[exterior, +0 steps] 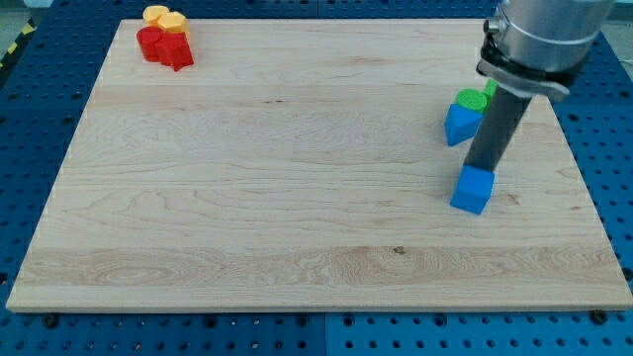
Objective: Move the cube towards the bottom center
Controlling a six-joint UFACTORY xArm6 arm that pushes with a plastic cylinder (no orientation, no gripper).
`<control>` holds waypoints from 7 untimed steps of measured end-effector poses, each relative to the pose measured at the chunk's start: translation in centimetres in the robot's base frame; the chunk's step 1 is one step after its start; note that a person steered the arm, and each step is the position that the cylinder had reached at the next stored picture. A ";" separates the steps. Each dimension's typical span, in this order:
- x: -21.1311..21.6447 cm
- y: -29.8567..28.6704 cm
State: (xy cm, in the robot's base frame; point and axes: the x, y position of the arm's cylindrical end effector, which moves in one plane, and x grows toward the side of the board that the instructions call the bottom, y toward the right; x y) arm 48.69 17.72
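My tip (479, 168) touching blue cube (473, 190)

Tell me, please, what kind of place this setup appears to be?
Probably a robotics lab bench: a wooden board on a blue perforated table, small coloured blocks such as the blue cube, and my tip at the cube's top edge.

board and block finishes
board (297, 178) pale wood, visible grain, smooth matt. blue cube (473, 190) and red blocks (165, 45) look like plain matt plastic. rod (494, 133) dark, matt; arm housing (539, 30) grey, slight sheen.
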 end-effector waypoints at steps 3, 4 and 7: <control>8.5 -0.3; 10.1 -0.3; 8.0 0.4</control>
State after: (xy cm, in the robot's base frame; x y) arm 56.66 18.16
